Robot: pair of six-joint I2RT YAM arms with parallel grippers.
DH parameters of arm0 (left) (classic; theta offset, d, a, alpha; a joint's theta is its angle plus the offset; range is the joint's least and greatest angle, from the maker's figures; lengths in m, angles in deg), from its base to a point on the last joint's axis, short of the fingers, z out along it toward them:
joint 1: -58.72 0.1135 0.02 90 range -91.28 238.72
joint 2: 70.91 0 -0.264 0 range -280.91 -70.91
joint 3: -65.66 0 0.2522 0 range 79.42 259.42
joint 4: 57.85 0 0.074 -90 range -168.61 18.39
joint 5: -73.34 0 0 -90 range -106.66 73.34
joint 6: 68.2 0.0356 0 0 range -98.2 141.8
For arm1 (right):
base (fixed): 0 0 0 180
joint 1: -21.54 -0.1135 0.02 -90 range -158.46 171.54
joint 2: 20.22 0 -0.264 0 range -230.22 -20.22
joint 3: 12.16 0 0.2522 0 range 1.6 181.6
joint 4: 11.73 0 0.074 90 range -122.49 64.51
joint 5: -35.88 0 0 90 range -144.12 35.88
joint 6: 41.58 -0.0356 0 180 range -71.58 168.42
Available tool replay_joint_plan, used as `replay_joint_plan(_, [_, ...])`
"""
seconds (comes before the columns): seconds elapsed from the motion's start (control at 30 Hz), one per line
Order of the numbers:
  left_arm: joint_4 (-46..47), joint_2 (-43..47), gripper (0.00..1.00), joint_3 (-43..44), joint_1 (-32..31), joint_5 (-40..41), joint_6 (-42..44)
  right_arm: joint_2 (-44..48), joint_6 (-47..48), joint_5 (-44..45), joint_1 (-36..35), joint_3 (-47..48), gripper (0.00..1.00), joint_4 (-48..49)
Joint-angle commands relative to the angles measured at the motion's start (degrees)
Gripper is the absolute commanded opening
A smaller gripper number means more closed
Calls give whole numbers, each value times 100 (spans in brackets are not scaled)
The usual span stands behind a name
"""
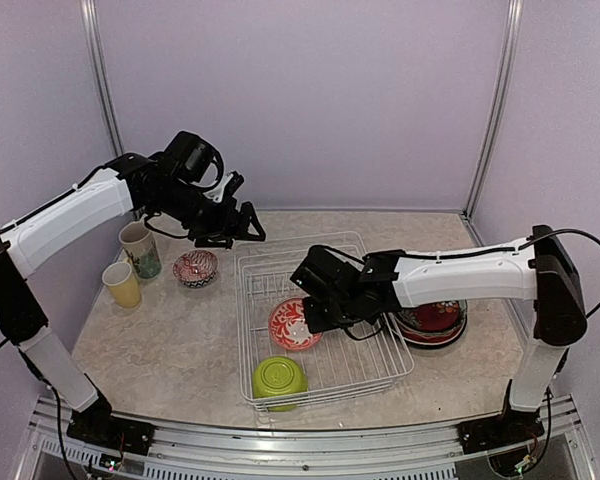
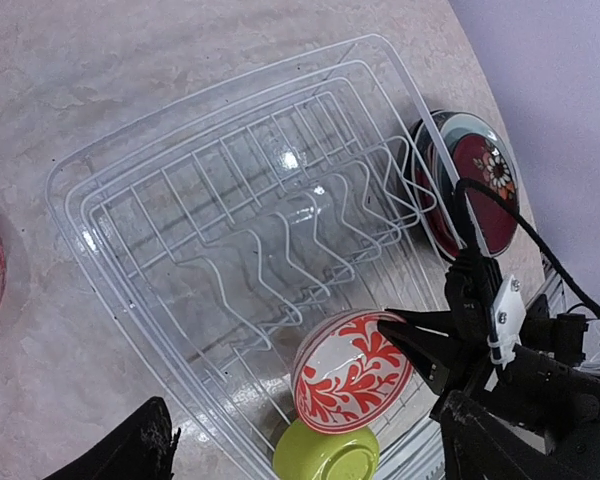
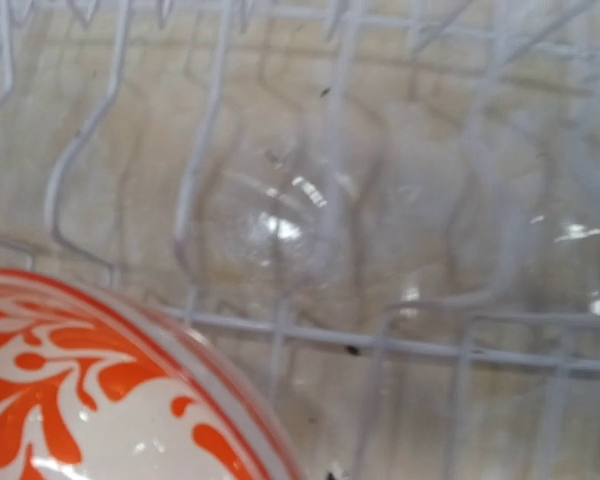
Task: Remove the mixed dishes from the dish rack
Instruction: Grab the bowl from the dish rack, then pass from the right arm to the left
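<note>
Currently on the beige marbled table (image 1: 160,340):

1. Large white wire dish rack (image 1: 340,365), rectangular, with raised sides and a row of upright slots; sits mid-table. The slots hold nothing.
2. Round red-and-white floral dish (image 2: 350,370): inside the rack, near its front half and tilted.
3. Lime-green bowl (image 1: 279,378): inside the rack at the near left corner, just beside the floral dish.
4. Stack of round plates (image 1: 435,322), dark red on top: on the table, just outside the rack's right wall.
5. Cream-and-teal mug (image 1: 140,248), upright: on the table, left of the rack and well apart from it.
6. Yellow cup (image 1: 122,284), upright: just in front of the mug.
7. Small red patterned bowl (image 1: 195,268): on the table between the mug and the rack's left wall.
8. Right claw (image 2: 385,327): lowered into the rack and clenched, its tips at the edge of the floral dish. Whether the rim is pinched cannot be told.
9. Left claw (image 1: 242,210): released, jaws spread, raised in the air above the table behind the rack's far left corner and holding nothing.
</note>
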Motion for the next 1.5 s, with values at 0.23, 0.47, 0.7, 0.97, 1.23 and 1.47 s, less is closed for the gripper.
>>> replay_joint_plan(0.23, [291, -256, 85, -170, -605, -766, 75, 1298, 169, 984, -31, -424, 0, 816])
replay_joint_plan(0.47, [375, -317, 75, -220, -861, -814, 122, 1319, 399, 1203, -11, -206, 0, 1107])
replay_joint_plan(0.7, [33, -578, 57, -39, -1047, -86, 200, 1366, 499, 1139, -11, -293, 0, 1637])
replay_joint_plan(0.97, [-90, -788, 39, 12, -1062, 428, 151, 1249, 568, 1031, -13, -175, 0, 1667])
replay_joint_plan(1.23, [-233, -833, 24, 98, -1046, 1054, -14, 700, 511, 909, -11, 450, 0, 1144])
replay_joint_plan(1.47, [-267, -760, 1, 126, -1022, 1349, -18, 304, 475, 814, -13, 1105, 0, 580])
